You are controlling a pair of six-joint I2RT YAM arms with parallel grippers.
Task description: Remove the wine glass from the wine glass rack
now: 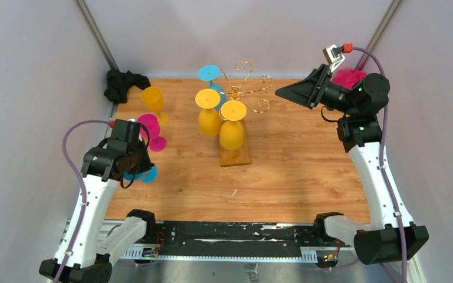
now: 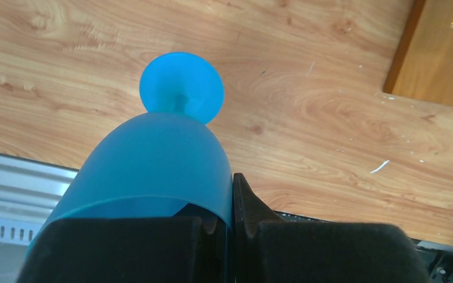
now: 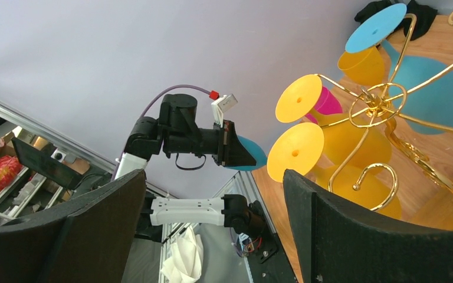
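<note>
The blue wine glass (image 2: pixel 153 159), frosted and translucent, was off the wine glass rack (image 1: pixel 236 91) and in the left gripper (image 2: pixel 230 206). The gripper was clenched on the bowl's rim wall, and the round foot pointed away toward the tabletop. Whether the foot touched the wood could not be told. This was near the table's front-left corner, with the metal rail at the edge just beside the bowl.

The rack stood mid-table, thin gold wire curling out from a central post on an amber wooden base (image 1: pixel 236 158). Two yellow glasses (image 1: pixel 232 134) hung upside down on its near-left arms, and a second blue glass (image 1: pixel 209 72) hung at the rear left. The curled arms on its right side were bare.

The right gripper (image 1: pixel 284 92) hovered just right of those arms with its jaws spread wide, holding nothing.

An upright yellow glass (image 1: pixel 152 99) and a magenta glass (image 1: pixel 150 127) crowded the left edge, with a black cloth (image 1: pixel 124 82) in the far-left corner. Open wood of the table (image 1: pixel 307 171) lay between the base and the right arm.
</note>
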